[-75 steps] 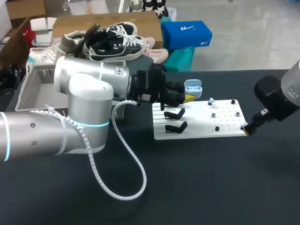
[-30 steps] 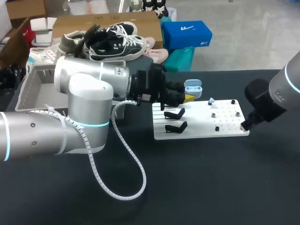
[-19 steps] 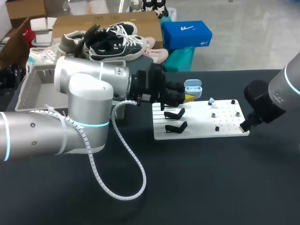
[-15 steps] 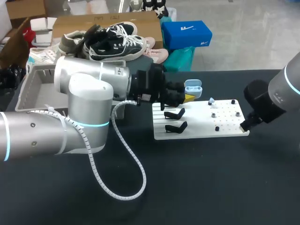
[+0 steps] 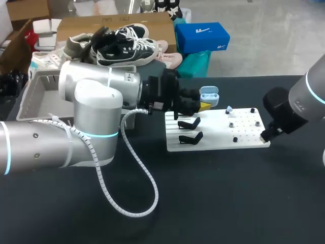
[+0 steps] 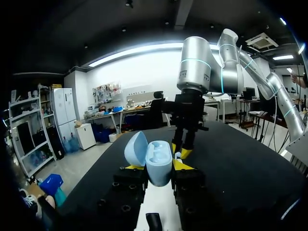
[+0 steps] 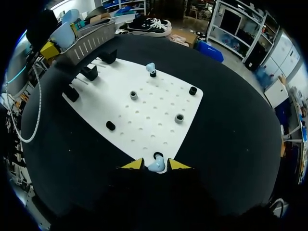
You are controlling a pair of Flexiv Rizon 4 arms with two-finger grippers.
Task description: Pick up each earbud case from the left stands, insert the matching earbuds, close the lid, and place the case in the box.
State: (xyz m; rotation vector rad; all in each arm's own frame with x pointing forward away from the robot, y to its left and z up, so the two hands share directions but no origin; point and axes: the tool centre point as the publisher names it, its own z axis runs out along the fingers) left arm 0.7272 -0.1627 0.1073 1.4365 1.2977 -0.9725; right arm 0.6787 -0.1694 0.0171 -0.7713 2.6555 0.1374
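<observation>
Left jaws clamp one open case (image 6: pixel 159 162); two earbuds (image 7: pixel 150 66) on board (image 7: pixel 144 108); right jaws flank one, grip unclear.

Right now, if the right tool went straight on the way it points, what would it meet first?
The earbud, sitting directly ahead of the right tool on its peg; the board lies just beyond. Whether they already touch is unclear.

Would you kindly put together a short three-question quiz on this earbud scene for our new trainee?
1. True or false: the blue case has its lid shut.
2. What holds it? A: the left tool. B: a black stand.
3. How many light blue earbuds show in the right wrist view?
Key: 1 false; 2 A; 3 two.
</observation>
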